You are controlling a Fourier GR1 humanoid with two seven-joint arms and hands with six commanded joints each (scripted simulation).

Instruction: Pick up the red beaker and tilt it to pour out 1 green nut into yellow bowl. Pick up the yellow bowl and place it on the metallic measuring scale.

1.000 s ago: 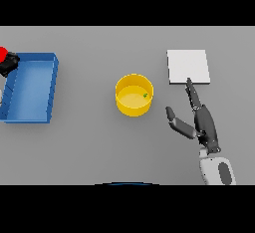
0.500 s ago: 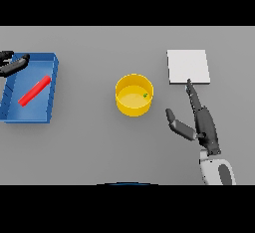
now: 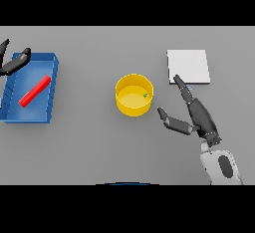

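Note:
The yellow bowl stands in the middle of the table with one green nut inside it. The red beaker lies on its side in the blue tray at the left. My left hand is open at the tray's far left corner, apart from the beaker. My right hand is open, to the right of the bowl, fingers pointing toward the metallic scale, thumb stretched toward the bowl without touching it.
The scale is a flat light square at the back right. The blue tray has raised walls and sits at the table's left edge.
The left hand let go of the red beaker, which now lies in the blue tray, and the hand opened at the tray's far left corner. The right hand shifted slightly.

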